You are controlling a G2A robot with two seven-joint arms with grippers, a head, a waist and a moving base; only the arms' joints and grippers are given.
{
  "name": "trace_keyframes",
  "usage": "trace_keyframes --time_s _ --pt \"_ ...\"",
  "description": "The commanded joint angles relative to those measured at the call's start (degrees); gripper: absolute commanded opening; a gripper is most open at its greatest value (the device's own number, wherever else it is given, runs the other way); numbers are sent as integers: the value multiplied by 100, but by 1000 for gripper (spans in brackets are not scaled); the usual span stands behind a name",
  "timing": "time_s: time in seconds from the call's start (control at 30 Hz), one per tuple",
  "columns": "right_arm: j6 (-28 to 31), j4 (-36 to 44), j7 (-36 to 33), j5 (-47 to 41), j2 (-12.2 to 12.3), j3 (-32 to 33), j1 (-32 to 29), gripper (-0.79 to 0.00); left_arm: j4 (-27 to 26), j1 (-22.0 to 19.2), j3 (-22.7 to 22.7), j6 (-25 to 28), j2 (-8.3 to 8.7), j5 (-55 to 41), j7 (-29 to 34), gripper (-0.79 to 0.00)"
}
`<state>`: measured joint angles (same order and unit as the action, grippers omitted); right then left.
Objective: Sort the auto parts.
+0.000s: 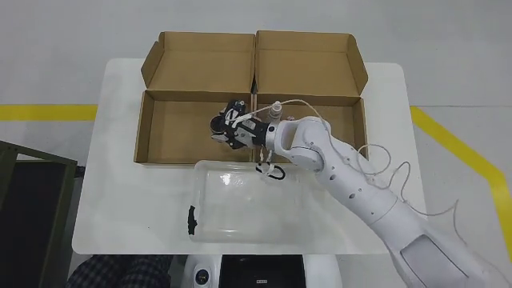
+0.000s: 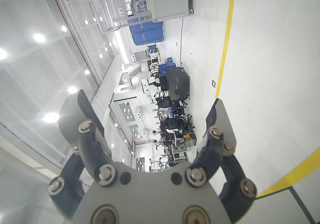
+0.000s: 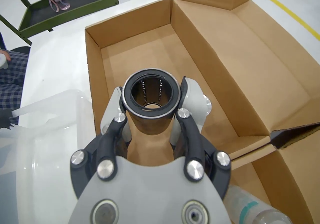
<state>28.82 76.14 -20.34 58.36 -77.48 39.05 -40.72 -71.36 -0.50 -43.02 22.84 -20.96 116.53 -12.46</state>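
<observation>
A black cylindrical bearing with a metal rim and rows of balls inside sits between the fingers of my right gripper, which is shut on it. In the top view this gripper and the bearing hang over the right part of the left cardboard box, whose floor is bare. A clear plastic bin stands in front of the boxes, with a small black part at its left wall. My left gripper is open with nothing in it, away from the table and facing the hall.
A second open cardboard box adjoins the first on the right; a clear bottle stands in it near the shared wall. Both lids stand open at the back. A green cart stands left of the white table.
</observation>
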Motion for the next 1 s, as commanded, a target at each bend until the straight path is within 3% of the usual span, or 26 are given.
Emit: trace_keyframes --time_s 0.0,0.37,0.47,0.53,0.57,0.97 --pt "-13 -75 -35 48 -30 -52 30 -785 0 0 0 0 0 0 0 0" --pt "-83 -393 -250 521 -164 -242 167 -763 0 0 0 0 0 0 0 0" --pt "-71 -450 -246 550 -189 -241 168 -656 0 0 0 0 0 0 0 0" --pt "-39 -483 -271 564 -205 -246 172 -502 0 0 0 0 0 0 0 0" --pt "-34 -491 -277 568 -213 -244 173 -477 0 0 0 0 0 0 0 0" --pt "91 -468 -336 646 -245 -135 89 -403 0 0 0 0 0 0 0 0"
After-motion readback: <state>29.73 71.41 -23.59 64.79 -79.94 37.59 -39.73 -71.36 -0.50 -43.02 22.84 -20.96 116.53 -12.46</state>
